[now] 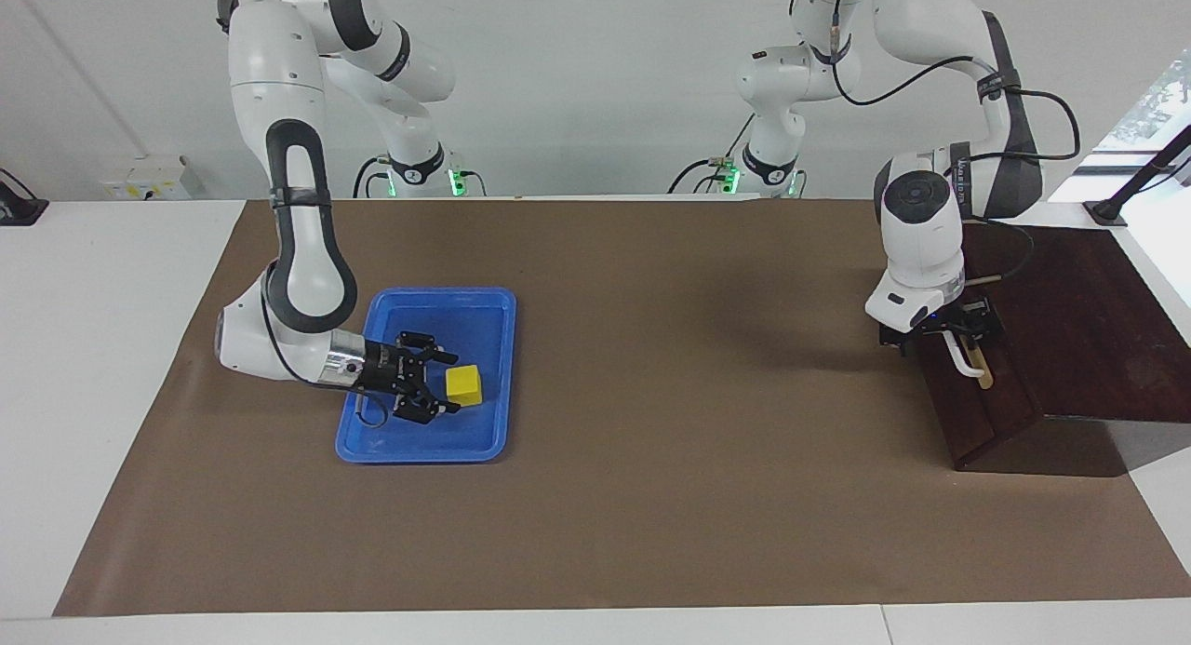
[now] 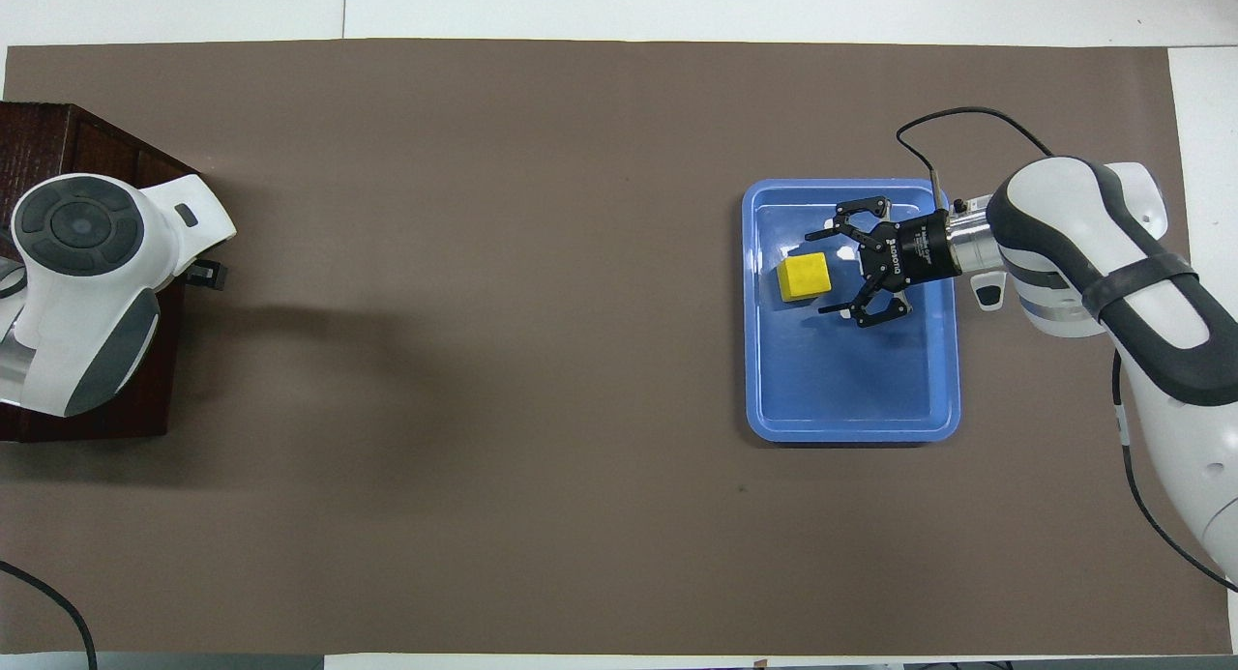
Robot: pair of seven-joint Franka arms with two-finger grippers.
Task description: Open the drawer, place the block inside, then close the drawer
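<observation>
Hidden and cut-off parts

From overhead the left arm covers its own hand (image 1: 942,336) and most of the drawer (image 1: 988,389); the wooden box (image 2: 58,148) runs off the 9 o'clock edge.
</observation>
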